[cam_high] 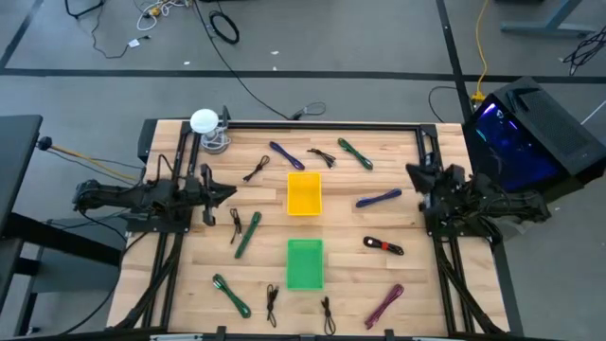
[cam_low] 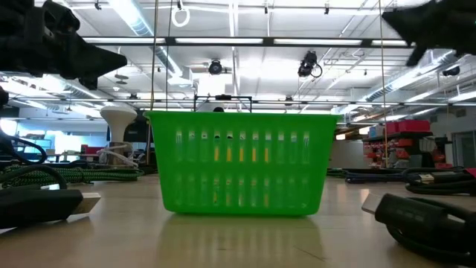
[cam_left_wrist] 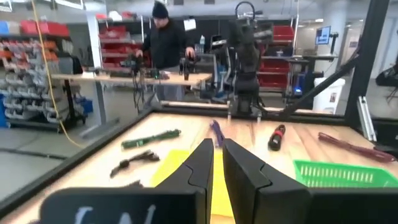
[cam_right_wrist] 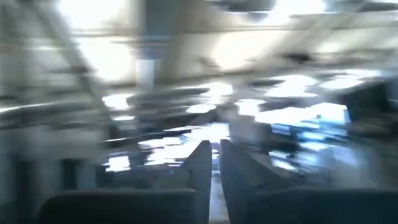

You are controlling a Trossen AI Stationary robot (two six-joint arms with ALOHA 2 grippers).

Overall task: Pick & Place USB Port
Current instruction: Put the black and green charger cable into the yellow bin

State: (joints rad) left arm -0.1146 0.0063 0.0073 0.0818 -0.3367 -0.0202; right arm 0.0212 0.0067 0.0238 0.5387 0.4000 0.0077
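Note:
Several cables lie scattered flat on the wooden table [cam_high: 189,284]: green ones [cam_high: 248,234], blue-violet ones [cam_high: 379,199], thin black ones [cam_high: 256,170], a maroon one [cam_high: 385,303] and a short black-and-red piece [cam_high: 383,246]. A yellow basket [cam_high: 304,193] stands at the table's middle, with a green basket [cam_high: 304,263] nearer the front edge. My left gripper [cam_high: 234,192] hovers at the left side, level, pointing at the yellow basket, fingers [cam_left_wrist: 202,165] close together and empty. My right gripper [cam_high: 410,170] hovers at the right side, tipped upward, fingers [cam_right_wrist: 200,163] close together and empty.
A white round object on a stand [cam_high: 204,121] sits at the far left corner. A blue-lit case [cam_high: 516,133] stands off the table's right. Beyond the table, a person [cam_left_wrist: 165,43] works at a bench. Cables lie between the baskets and each arm.

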